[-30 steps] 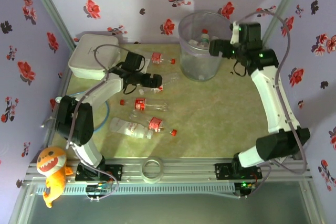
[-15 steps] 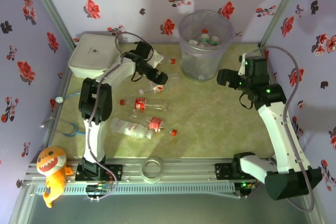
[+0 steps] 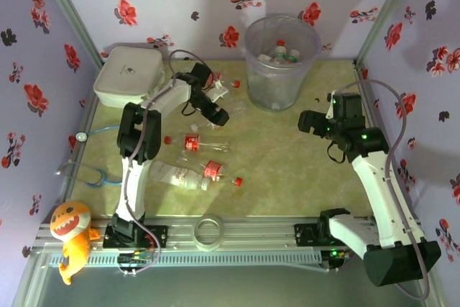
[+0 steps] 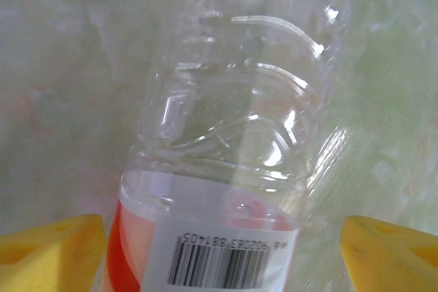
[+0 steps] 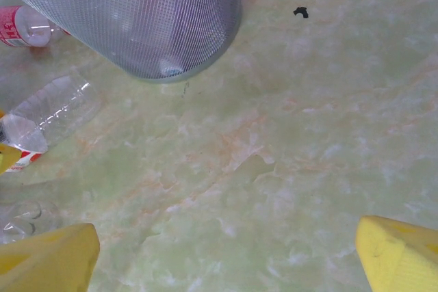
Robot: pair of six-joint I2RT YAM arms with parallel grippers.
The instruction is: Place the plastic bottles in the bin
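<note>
Clear bottle being lined up for a pinch, bin at upper middle.
A red-labelled plastic bottle is lying flat on the table, just left of the bin. It is being straddled by the left gripper, likely for a grip across its body. The fingers are spread either side, not pinching yet. Other bottles are lying lower left. The right gripper is being held wide apart over bare table, holding nothing.
</note>
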